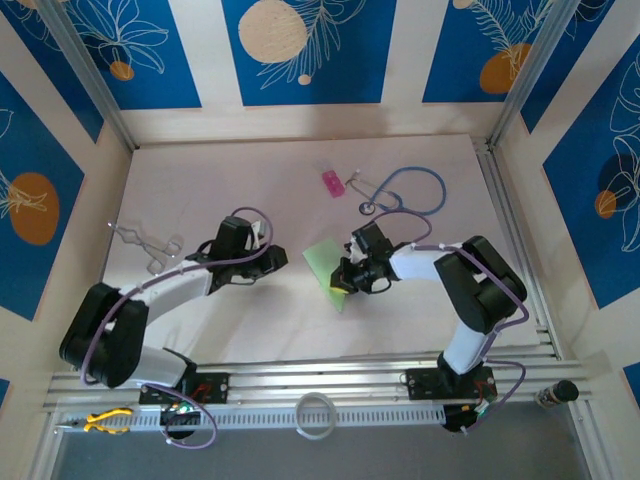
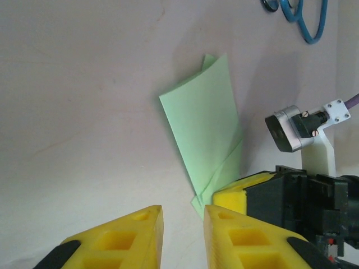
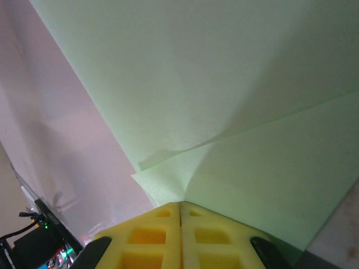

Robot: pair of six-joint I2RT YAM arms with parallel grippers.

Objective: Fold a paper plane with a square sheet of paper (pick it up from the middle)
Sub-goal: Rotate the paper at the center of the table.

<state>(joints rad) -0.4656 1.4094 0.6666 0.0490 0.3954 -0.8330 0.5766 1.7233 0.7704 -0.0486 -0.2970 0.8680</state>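
The light-green sheet of paper (image 1: 322,258) lies mid-table, folded into overlapping layers with a diagonal crease (image 2: 207,123); a paper plane as such is out of view. My right gripper (image 1: 340,283) is shut on the sheet's near corner, its yellow fingers pressed together over the layered edge (image 3: 180,204), and the paper (image 3: 224,84) fans out ahead of them. My left gripper (image 1: 280,258) hovers just left of the sheet. Its jaws (image 2: 183,210) stand a narrow gap apart with nothing between them, well apart from the right gripper's yellow finger (image 2: 238,196).
A small pink block (image 1: 332,184) and a blue stethoscope (image 1: 410,190) lie at the back of the table, the stethoscope's tube (image 2: 305,22) far beyond the paper. Metal forceps (image 1: 150,243) rest at the left. A white ring (image 1: 316,415) sits on the front rail.
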